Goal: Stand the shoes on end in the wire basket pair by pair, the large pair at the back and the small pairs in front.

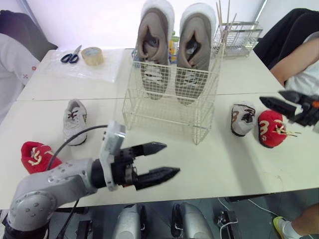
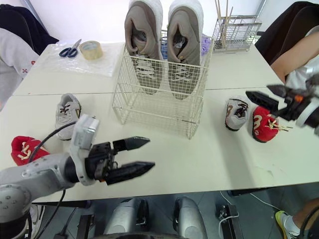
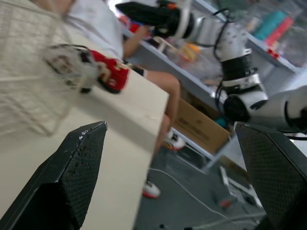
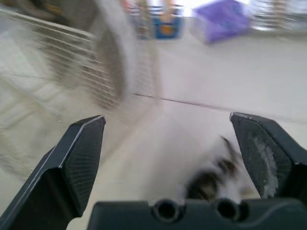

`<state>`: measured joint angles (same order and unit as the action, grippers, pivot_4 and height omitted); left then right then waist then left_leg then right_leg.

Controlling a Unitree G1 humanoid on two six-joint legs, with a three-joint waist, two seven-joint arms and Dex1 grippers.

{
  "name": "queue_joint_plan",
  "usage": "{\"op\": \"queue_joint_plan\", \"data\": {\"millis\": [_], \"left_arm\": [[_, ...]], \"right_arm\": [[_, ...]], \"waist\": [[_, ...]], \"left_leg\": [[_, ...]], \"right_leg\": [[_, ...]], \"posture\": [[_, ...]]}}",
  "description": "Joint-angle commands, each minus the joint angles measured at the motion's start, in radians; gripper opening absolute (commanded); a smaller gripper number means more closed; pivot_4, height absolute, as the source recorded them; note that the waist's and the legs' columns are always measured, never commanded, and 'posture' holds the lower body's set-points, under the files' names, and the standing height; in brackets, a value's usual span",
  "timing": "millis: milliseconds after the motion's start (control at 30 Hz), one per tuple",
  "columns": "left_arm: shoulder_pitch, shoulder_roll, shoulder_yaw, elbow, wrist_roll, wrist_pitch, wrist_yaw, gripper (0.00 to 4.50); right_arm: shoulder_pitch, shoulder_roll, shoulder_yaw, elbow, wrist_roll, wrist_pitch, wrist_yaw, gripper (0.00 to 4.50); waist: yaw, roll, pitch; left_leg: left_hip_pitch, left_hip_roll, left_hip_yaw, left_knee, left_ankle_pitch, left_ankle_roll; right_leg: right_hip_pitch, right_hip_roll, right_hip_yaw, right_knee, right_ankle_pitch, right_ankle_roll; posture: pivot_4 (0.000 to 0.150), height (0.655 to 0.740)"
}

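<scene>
The cream wire basket [image 1: 159, 112] stands mid-desk with the pair of large grey-brown trainers [image 1: 155, 50] already on end at its back. Its front half is free for the small pairs. Those pairs are split. A small grey-and-white shoe [image 1: 75, 121] and a small red shoe [image 1: 36, 155] lie on the left, and their likely mates, a grey shoe [image 1: 242, 119] and a red laced shoe [image 1: 272, 128], lie just beside each other on the right.

The right hand [image 1: 271, 97] hovers over the right red shoe, fingers spread and empty. The left hand [image 1: 171, 159] hangs wide open over the near white desk [image 1: 219, 159], holding nothing.

The main risk is mismatching, because either arm can reach only one shoe of each colour. Closing on the right red shoe could shove its grey neighbour or catch only the loose laces, so the shoe swings and snags the basket rim. The left red shoe sits near the desk's near edge, where a clumsy approach might knock it off.
</scene>
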<state>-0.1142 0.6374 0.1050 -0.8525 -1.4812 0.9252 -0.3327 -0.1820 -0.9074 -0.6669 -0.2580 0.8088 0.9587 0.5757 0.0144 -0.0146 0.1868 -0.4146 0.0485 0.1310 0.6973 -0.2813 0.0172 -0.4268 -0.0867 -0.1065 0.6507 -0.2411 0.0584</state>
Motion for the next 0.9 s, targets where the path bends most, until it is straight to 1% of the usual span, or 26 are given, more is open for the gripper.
{"op": "queue_joint_plan", "data": {"millis": [33,100,167,233,267,333,433,567,667,767,833,900], "left_arm": [[0.019,0.018,-0.069,-0.047,0.084,-0.022,-0.031,4.42],[0.022,0.019,-0.108,-0.042,0.129,-0.030,-0.043,4.42],[0.017,0.012,-0.136,-0.036,0.157,-0.040,-0.051,4.42],[0.016,0.009,-0.147,-0.027,0.175,-0.052,-0.058,4.42],[0.019,0.008,-0.150,-0.025,0.183,-0.057,-0.060,4.42],[0.026,0.008,-0.157,-0.030,0.194,-0.065,-0.059,4.42],[0.048,0.020,-0.144,-0.048,0.185,-0.076,-0.030,4.42],[0.079,0.066,-0.110,-0.083,0.150,-0.084,0.007,4.42],[0.089,0.103,-0.088,-0.098,0.116,-0.091,0.046,4.42],[0.088,0.125,-0.081,-0.106,0.082,-0.105,0.087,4.42],[0.090,0.139,-0.082,-0.115,0.070,-0.112,0.113,4.42],[0.087,0.153,-0.079,-0.122,0.060,-0.119,0.132,4.42]], "right_arm": [[0.155,0.203,-0.053,-0.283,-0.048,-0.025,-0.228,4.50],[0.238,0.302,-0.027,-0.384,-0.085,-0.043,-0.307,4.50],[0.288,0.370,0.013,-0.434,-0.127,-0.058,-0.369,4.50],[0.322,0.406,0.085,-0.445,-0.154,-0.030,-0.409,4.50],[0.323,0.425,0.115,-0.435,-0.173,-0.031,-0.430,4.50],[0.319,0.441,0.145,-0.420,-0.196,-0.040,-0.451,4.50],[0.281,0.481,0.207,-0.401,-0.205,-0.043,-0.477,4.50],[0.188,0.572,0.277,-0.352,-0.251,-0.046,-0.570,4.50],[0.114,0.610,0.324,-0.268,-0.335,-0.056,-0.647,4.50],[0.074,0.625,0.362,-0.200,-0.391,-0.100,-0.661,4.50],[0.045,0.636,0.372,-0.125,-0.442,-0.130,-0.694,4.50],[0.001,0.669,0.347,-0.043,-0.469,-0.153,-0.745,4.50]], "waist": [[-0.001,0.003,-0.004],[-0.001,0.012,-0.008],[-0.002,0.017,-0.009],[-0.003,0.016,-0.012],[-0.005,0.016,-0.013],[-0.005,0.017,-0.013],[-0.005,0.017,-0.013],[-0.008,0.017,-0.013],[-0.005,0.017,-0.013],[-0.002,0.017,-0.013],[-0.005,0.017,-0.013],[-0.007,0.017,-0.013]], "left_leg": [[0.001,0.001,0.000,0.000,0.000,-0.001],[0.003,0.001,0.000,-0.002,0.001,-0.002],[0.004,0.000,0.002,-0.002,0.000,0.000],[0.005,0.000,0.003,-0.002,-0.003,0.004],[0.006,0.001,0.003,-0.002,-0.003,0.004],[0.006,0.001,0.003,-0.002,-0.003,0.004],[0.006,0.001,0.004,-0.003,-0.004,0.006],[0.006,0.001,0.004,-0.004,-0.004,0.006],[0.006,0.001,0.004,-0.004,-0.004,0.006],[0.005,0.000,0.004,-0.004,-0.004,0.006],[0.005,0.000,0.004,-0.005,-0.004,0.006],[0.005,0.000,0.004,-0.005,-0.004,0.006]], "right_leg": [[0.001,0.001,0.000,0.001,0.000,0.000],[0.001,0.003,0.002,0.001,0.000,0.000],[0.001,0.003,0.004,0.000,-0.001,0.000],[0.001,0.004,0.006,0.000,-0.001,-0.001],[0.001,0.004,0.006,0.000,-0.002,-0.004],[0.001,0.005,0.006,-0.001,-0.002,-0.005],[0.000,0.005,0.008,-0.001,-0.002,-0.005],[0.000,0.005,0.008,-0.001,-0.002,-0.005],[-0.001,0.004,0.008,-0.002,-0.002,-0.006],[-0.001,0.004,0.008,-0.003,-0.002,-0.006],[-0.001,0.004,0.008,-0.004,-0.002,-0.006],[-0.001,0.004,0.008,-0.004,-0.002,-0.006]], "posture": [[0.150,0.7400],[0.150,0.7400],[0.150,0.7400],[0.150,0.7400],[0.150,0.7400],[0.150,0.7400],[0.150,0.7400],[0.150,0.7400],[0.150,0.7400],[0.150,0.7400],[0.150,0.7400],[0.150,0.7400]]}}
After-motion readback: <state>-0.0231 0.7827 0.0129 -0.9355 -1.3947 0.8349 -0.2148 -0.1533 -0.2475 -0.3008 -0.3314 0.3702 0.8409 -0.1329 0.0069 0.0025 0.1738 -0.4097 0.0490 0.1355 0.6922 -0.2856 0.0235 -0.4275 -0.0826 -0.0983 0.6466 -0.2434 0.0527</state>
